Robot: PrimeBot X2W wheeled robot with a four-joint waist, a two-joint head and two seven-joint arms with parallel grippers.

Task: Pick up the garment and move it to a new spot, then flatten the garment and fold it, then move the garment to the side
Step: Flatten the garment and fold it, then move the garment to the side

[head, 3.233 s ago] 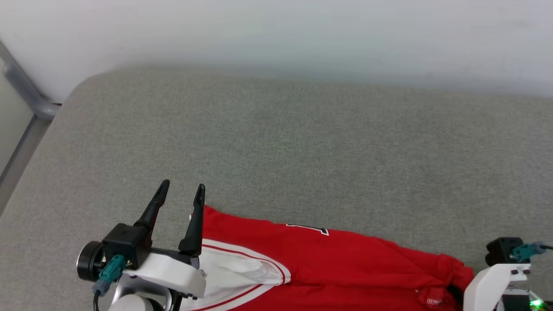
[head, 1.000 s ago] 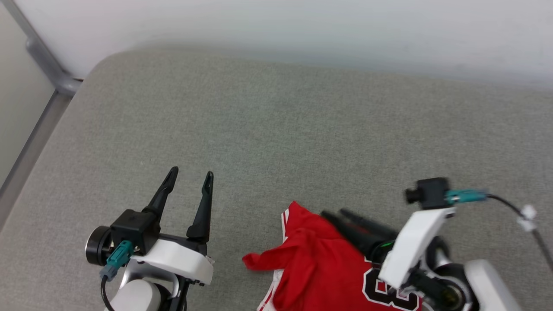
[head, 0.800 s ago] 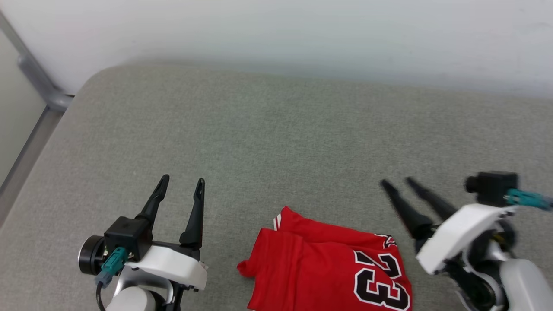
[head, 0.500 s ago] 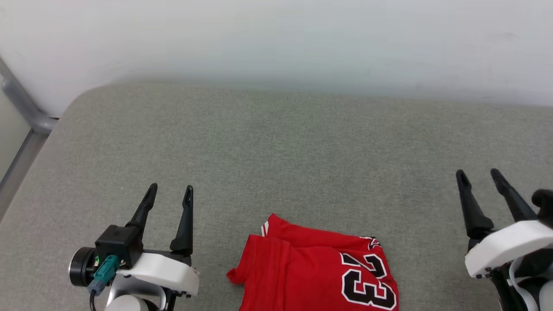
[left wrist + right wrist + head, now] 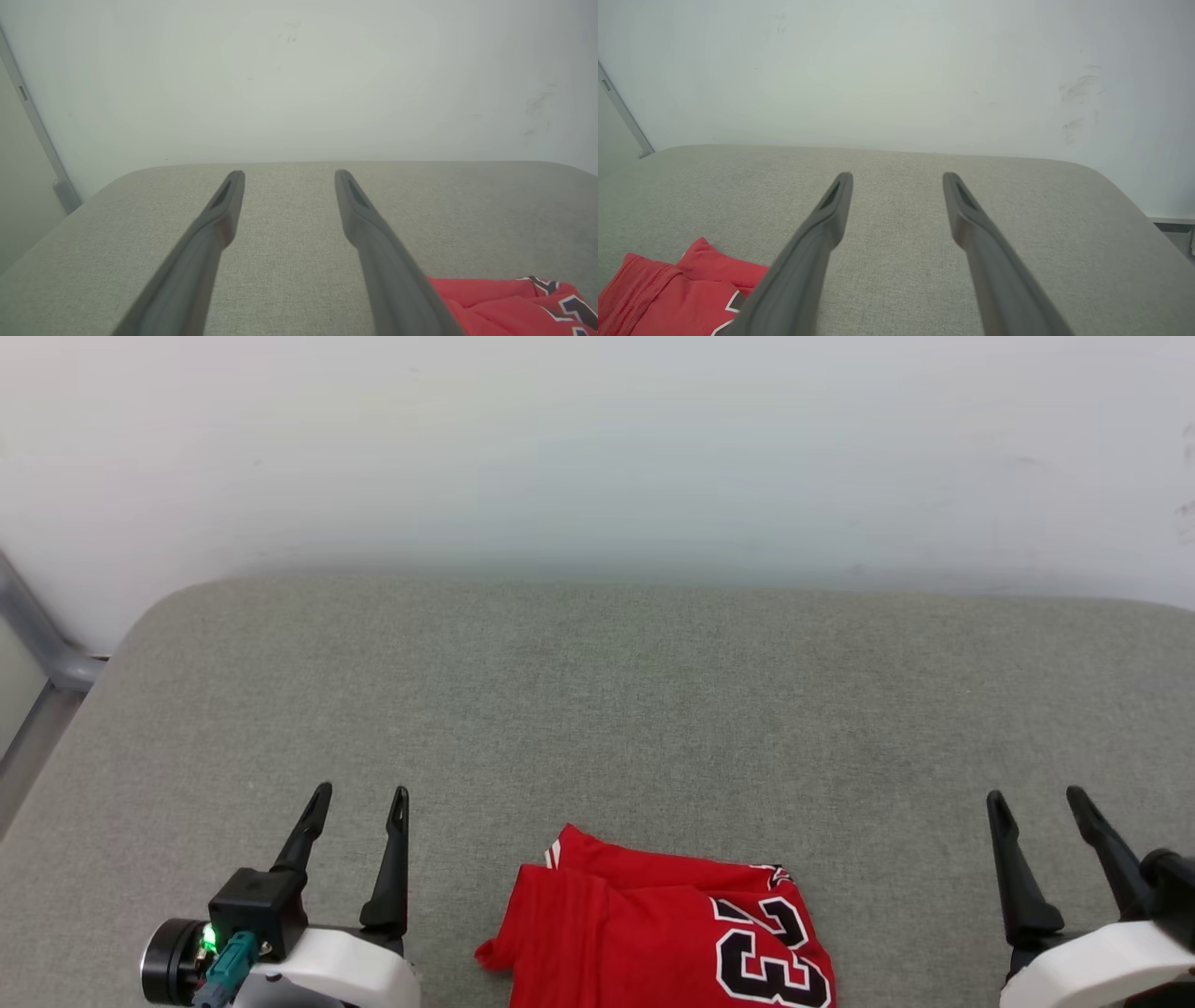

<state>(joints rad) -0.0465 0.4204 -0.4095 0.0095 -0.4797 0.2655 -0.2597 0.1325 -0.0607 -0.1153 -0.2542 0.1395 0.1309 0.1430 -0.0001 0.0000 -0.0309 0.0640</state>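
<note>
Table (image 5: 607,709): covered in grey woven fabric. It has a rounded corner at the far left in the head view and another at the far right in the right wrist view. The far edge runs along the wall.
Wall (image 5: 597,448): plain and off-white, with a soft shadow where it meets the table.
Scuffs (image 5: 1078,102): a few dark smudges on the wall, on its right side, above the table's right corner.
Rail (image 5: 37,653): a grey metal bar slanting down the left side of the room, past the table's left corner, with a pale flat panel beside it.
Strip (image 5: 1171,226): a dark band low on the wall, beyond the table's right corner. I cannot tell what it is.
Garment (image 5: 635,943): red, folded into a compact bundle and lying flat on the near part of the table. The bottom edge of the head view cuts it off. It lies between the two tools, nearer the left one, and touches neither.
Print (image 5: 775,952): a black "23" edged in white, facing up on the bundle's right half.
Trim (image 5: 553,851): red and white stripes showing at the bundle's far left corner.
Left tool (image 5: 361,791): fingers spread apart and holding nothing. It is over bare fabric to the left of the garment, pointing at the wall.
Right tool (image 5: 1034,794): fingers spread apart and holding nothing. It is over bare fabric well to the right of the garment, pointing at the wall.
</note>
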